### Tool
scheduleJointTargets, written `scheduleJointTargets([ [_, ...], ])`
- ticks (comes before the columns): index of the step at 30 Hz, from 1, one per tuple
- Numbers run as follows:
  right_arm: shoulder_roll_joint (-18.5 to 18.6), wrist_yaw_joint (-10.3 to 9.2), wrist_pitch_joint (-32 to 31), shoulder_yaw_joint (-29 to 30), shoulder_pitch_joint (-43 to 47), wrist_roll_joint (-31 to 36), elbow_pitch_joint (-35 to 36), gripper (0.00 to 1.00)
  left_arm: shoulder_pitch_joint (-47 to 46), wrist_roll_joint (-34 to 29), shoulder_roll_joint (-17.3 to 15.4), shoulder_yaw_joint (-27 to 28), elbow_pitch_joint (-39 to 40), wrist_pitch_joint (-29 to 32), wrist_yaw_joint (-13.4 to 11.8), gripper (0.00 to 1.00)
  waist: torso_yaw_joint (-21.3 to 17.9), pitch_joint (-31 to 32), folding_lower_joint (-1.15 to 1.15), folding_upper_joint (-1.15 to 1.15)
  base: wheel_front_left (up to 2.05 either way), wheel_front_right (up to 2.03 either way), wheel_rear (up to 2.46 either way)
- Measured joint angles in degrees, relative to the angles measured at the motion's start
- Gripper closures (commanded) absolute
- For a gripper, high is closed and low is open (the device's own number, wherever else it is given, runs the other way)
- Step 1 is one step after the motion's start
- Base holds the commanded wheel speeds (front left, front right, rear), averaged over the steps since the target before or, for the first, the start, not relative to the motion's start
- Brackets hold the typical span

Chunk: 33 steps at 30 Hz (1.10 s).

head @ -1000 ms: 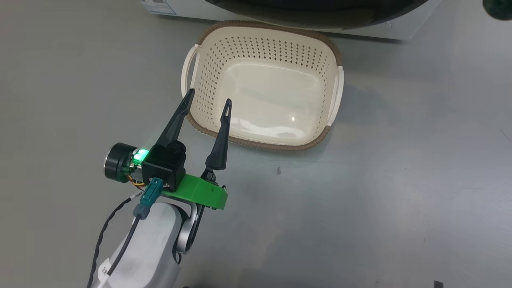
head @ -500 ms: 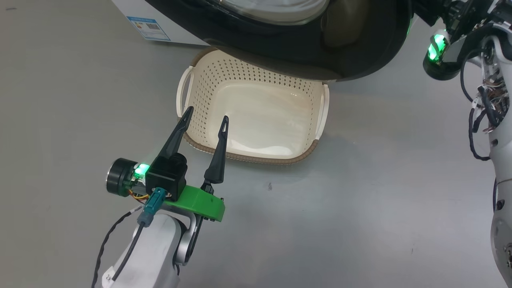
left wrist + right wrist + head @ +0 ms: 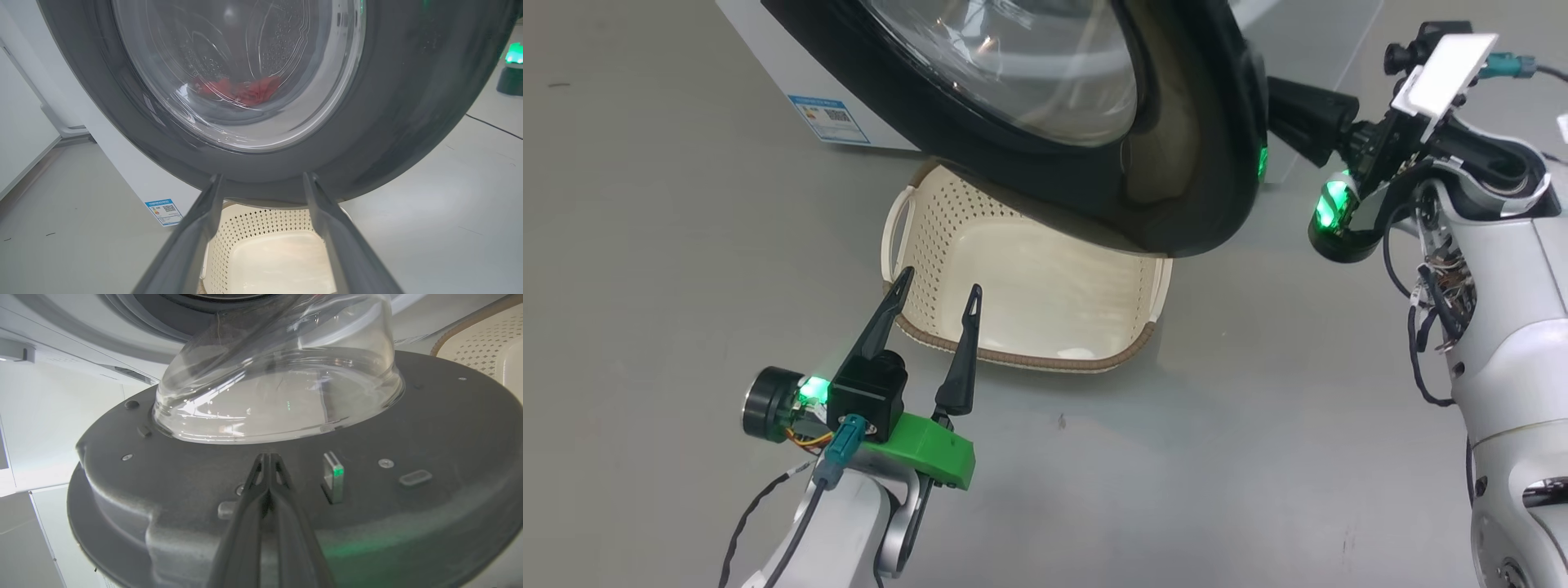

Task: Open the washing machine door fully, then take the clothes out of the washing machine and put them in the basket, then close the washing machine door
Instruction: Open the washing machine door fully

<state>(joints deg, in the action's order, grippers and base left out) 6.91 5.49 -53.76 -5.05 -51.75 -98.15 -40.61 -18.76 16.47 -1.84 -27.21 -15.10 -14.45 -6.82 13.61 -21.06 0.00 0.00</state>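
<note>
Where left wrist view sees through door glass (image 3: 184, 49), red clothes (image 3: 241, 90)

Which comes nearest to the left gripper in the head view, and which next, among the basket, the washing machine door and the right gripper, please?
1. basket, its near-left rim right at the left gripper's fingertips.
2. washing machine door, overhanging the basket's far half.
3. right gripper, shut, beyond the door's right edge.
</note>
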Motion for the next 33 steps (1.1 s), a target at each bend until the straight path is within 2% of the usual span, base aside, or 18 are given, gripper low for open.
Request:
scheduleJointTargets([
  [18, -2.09, 0.94, -1.37, -1.09, 9.18, -1.61, -0.45, 1.00, 4.80, -0.36, -0.09, 0.51, -2.07, 0.00, 0.00, 0.00, -0.38, 8.74, 0.00, 0.00, 0.00, 0.00, 0.00],
  [33, -2.87, 1.11, -1.48, -2.82, 13.52, -2.79, 1.15, 1.00, 6.56, -0.43, -0.13, 0.98, -2.43, 0.00, 0.00, 0.00, 2.24, 11.93, 0.00, 0.00, 0.00, 0.00, 0.00],
])
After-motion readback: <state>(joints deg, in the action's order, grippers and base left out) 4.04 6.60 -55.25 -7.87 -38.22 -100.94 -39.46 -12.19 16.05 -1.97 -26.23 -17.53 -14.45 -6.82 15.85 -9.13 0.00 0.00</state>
